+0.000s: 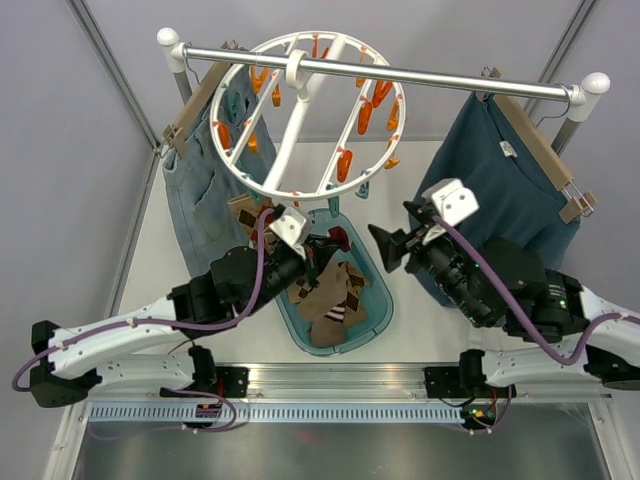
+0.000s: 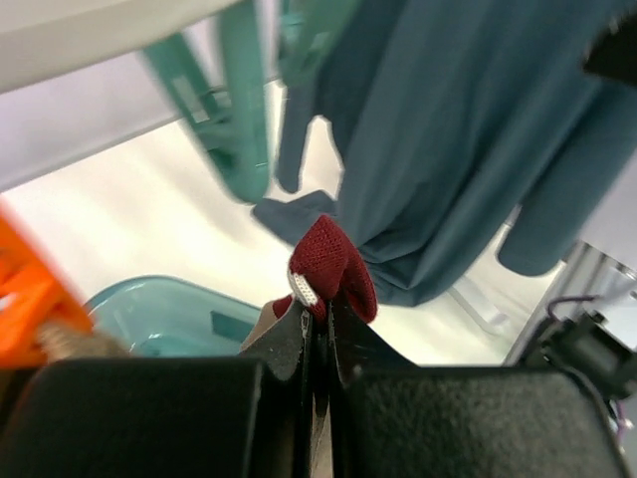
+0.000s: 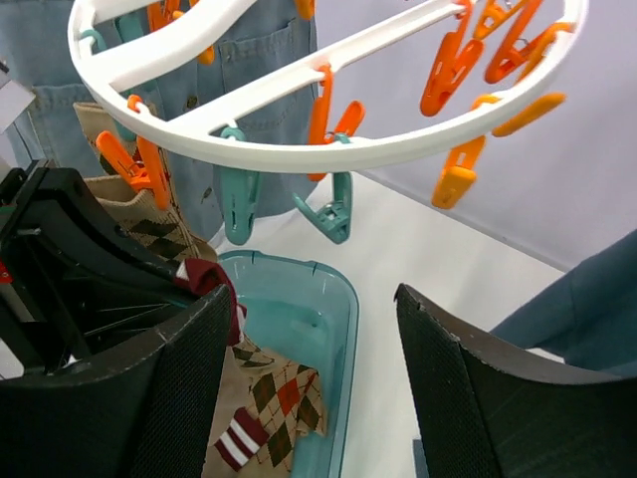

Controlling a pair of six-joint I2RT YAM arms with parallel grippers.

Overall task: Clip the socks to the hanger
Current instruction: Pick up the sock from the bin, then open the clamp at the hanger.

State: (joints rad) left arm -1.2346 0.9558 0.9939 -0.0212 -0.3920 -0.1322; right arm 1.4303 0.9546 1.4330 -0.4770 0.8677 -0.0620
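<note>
Clamping one sock (image 2: 331,267) by its dark red toe in the left gripper (image 2: 318,324), jaws pressed tight, just above the teal basket (image 3: 299,324). Noting other socks (image 1: 335,300) heaped in that basket. Hovering right gripper (image 1: 384,248) alongside, jaws spread, grasping nothing. Hanging overhead from the rail (image 1: 420,75): hanger (image 3: 358,151), teal clothespins (image 3: 239,204) dangling nearest; jeans (image 1: 195,215) crowding left, sweater (image 1: 500,190) crowding right.
</note>
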